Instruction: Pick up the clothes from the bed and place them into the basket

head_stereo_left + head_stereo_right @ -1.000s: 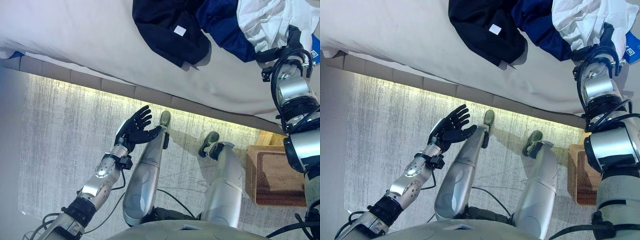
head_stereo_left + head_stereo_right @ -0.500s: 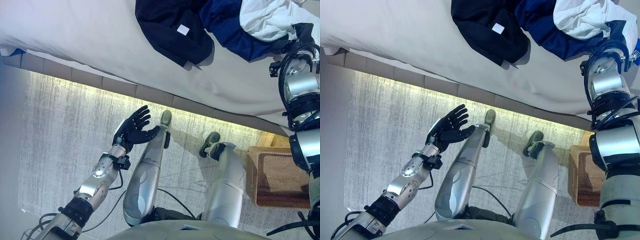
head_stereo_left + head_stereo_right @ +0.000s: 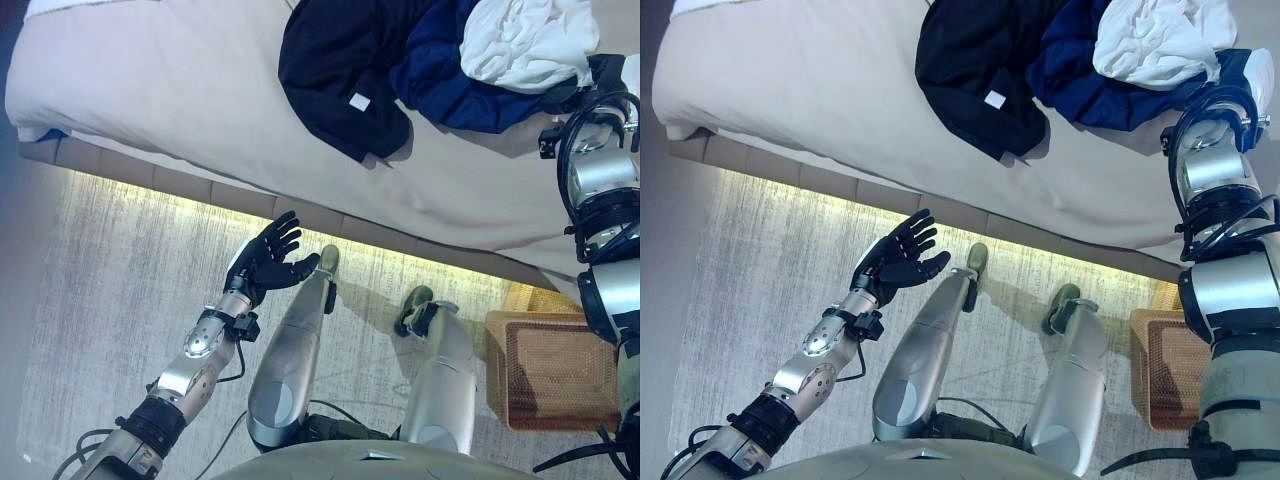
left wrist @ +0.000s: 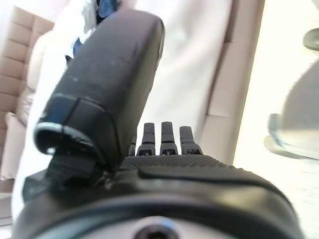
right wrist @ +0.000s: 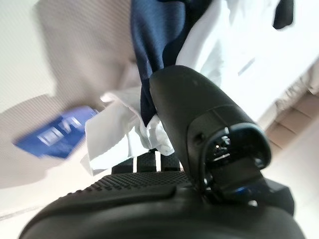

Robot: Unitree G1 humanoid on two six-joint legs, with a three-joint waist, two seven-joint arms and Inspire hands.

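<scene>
A black garment (image 3: 345, 75), a navy blue garment (image 3: 440, 75) and a white garment (image 3: 525, 40) lie heaped on the beige bed (image 3: 170, 90). My right hand (image 3: 603, 78) is at the right edge of the heap, against the blue and white cloth. In the right wrist view the hand (image 5: 199, 119) points at the white cloth (image 5: 119, 134) and blue cloth (image 5: 154, 35); its grip is hidden. My left hand (image 3: 268, 262) is open and empty, held above the floor in front of the bed. The wicker basket (image 3: 550, 370) stands on the floor at the right.
The bed's padded front edge (image 3: 180, 170) runs across the view, lit from below. A pale rug (image 3: 110, 300) covers the floor before it. A flat blue item with print (image 5: 55, 132) lies on the bed by my right hand.
The camera has tilted, so more of the bed shows. My right hand has closed its fingers and risen a little at the heap's edge. My left hand has risen a little.
</scene>
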